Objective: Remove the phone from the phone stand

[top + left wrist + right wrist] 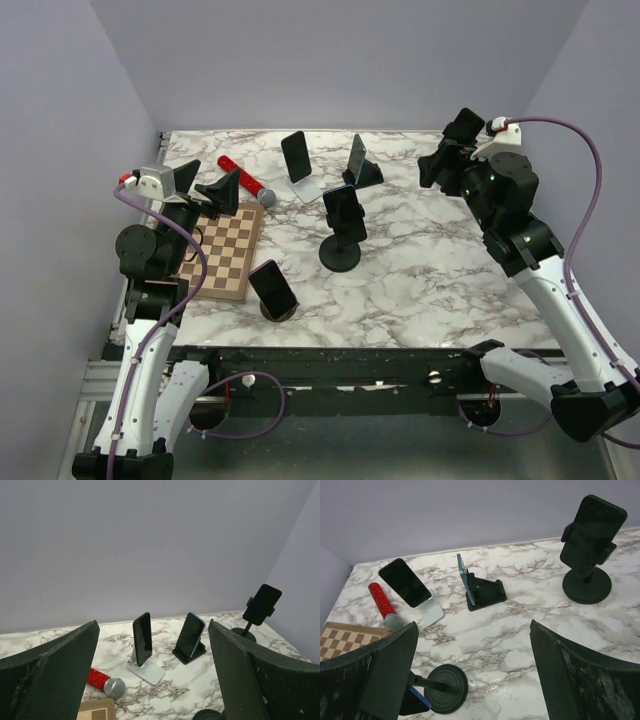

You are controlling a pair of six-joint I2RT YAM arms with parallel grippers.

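Observation:
Several dark phones stand on stands on the marble table (420,260). One leans on a silver stand (296,158) at the back, and one sits on a black wedge stand (357,160) beside it. One is clamped on a black pole stand (344,213) in the middle, and one sits on a low round stand (273,289) at the near left. In the right wrist view another clamped phone on a pole stand (592,530) shows at the upper right. My left gripper (212,182) is open and empty over the chessboard's far end. My right gripper (452,145) is open and empty at the back right.
A wooden chessboard (228,250) lies at the left. A red-handled microphone (245,178) lies behind it. Lilac walls close in the left, back and right sides. Black rails run along the near edge (340,365).

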